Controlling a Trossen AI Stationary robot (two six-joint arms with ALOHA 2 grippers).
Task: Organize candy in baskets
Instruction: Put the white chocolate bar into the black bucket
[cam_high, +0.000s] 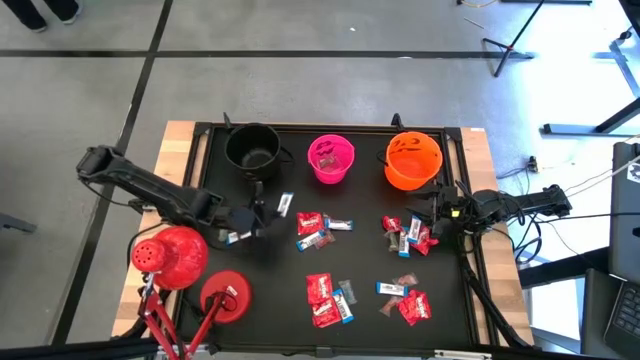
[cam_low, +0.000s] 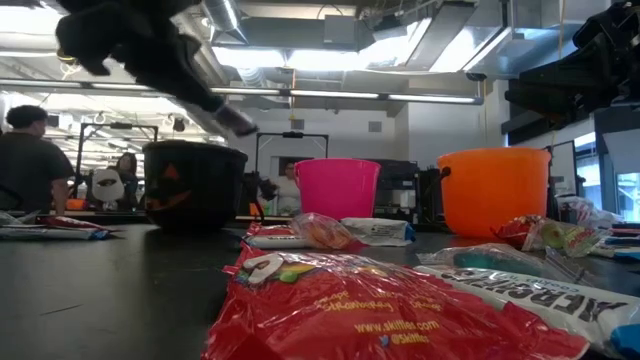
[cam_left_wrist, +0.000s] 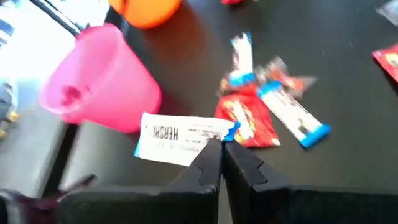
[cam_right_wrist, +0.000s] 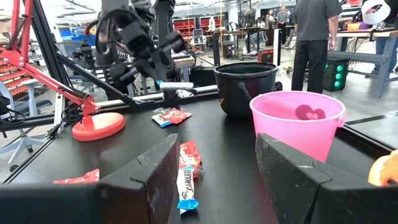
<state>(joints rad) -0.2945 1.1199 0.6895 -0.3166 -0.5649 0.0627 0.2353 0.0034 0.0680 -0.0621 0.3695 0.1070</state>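
Three buckets stand in a row along the far edge of your black surface (cam_high: 250, 310): the black bucket (cam_high: 252, 149), then the pink bucket (cam_high: 331, 159), then the orange bucket (cam_high: 412, 161). Your left gripper (cam_high: 262, 212) sits just in front of the black bucket, lifted off the surface, its jaws pinched shut on a white-and-blue candy bar (cam_left_wrist: 186, 137). You can see it in the left wrist view, the bar gripped by one end and sticking out sideways, with the pink bucket close behind it. From the right wrist view that same bar (cam_right_wrist: 176, 84) hangs in the air beside the black bucket.

Your right gripper (cam_high: 437, 212) waits just in front of the orange bucket, jaws spread wide and holding nothing.

Loose candy lies scattered in front of the pink bucket: a red and white-and-blue cluster (cam_high: 318, 230) close to it, another red bunch (cam_high: 327, 298) nearer the front edge. More sits in front of the orange bucket, a pile (cam_high: 407, 234) right by the right gripper and a second group (cam_high: 405, 300) further forward.

Two red lamp heads (cam_high: 172, 256) stand well in front of the black bucket, at the surface's left edge.
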